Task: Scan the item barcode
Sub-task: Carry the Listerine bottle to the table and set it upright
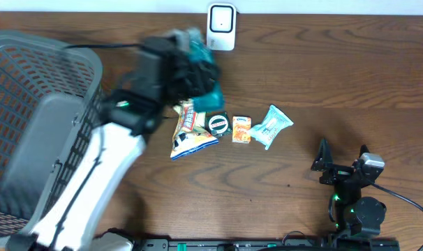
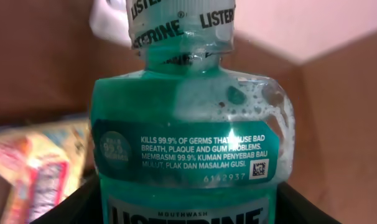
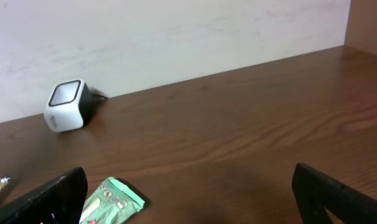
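Mouthwash bottle (image 2: 188, 143) sits gripped tight in the left hand (image 1: 183, 70). White scanner (image 1: 221, 26) is just past that hand. Right hand (image 3: 188, 196) is spread wide, holding nothing.

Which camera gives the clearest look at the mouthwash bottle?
Left wrist: the mouthwash bottle fills the frame, with its label text and small square code readable. Overhead shows it only as a motion-blurred teal shape near the scanner. Right wrist does not show it at all.
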